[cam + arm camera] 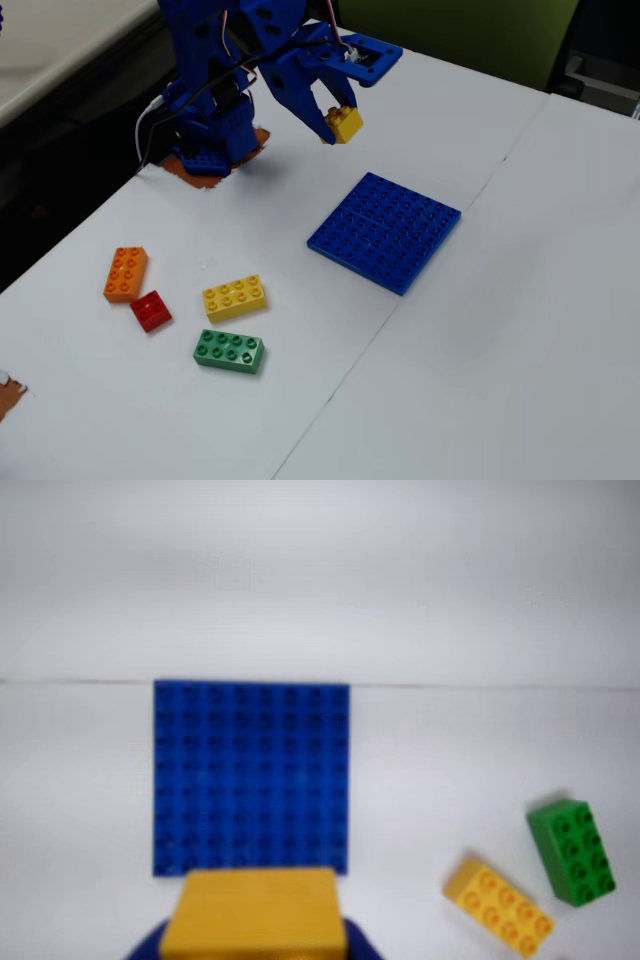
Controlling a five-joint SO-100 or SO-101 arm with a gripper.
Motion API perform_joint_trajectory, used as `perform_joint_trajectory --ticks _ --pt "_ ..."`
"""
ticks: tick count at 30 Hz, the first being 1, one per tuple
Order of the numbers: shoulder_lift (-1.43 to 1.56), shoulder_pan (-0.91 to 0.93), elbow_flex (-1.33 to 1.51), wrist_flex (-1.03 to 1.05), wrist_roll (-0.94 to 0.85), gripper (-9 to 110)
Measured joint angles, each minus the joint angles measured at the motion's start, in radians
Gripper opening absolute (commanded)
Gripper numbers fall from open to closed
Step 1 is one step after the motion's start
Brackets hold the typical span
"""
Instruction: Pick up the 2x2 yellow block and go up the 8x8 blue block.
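My blue gripper [338, 122] is shut on the 2x2 yellow block [343, 123] and holds it in the air, up and to the left of the 8x8 blue block [385, 231] in the fixed view. In the wrist view the yellow block [255, 915] fills the bottom centre between the blue jaws, just below the near edge of the blue baseplate [250, 775]. The baseplate lies flat on the white table and nothing stands on it.
A longer yellow brick [234, 297], a green brick [229, 350], an orange brick [125, 273] and a small red brick [151, 310] lie left of the baseplate. The yellow [498, 905] and green [572, 850] bricks show in the wrist view. The arm's base [205, 140] stands at the table's far-left edge.
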Motion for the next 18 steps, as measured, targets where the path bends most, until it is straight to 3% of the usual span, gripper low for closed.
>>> perform_joint_trajectory --ticks 7,18 --pt "-0.321 0.003 -0.345 0.032 0.009 1" --pt "-0.485 -0.046 -0.336 0.038 -0.006 1"
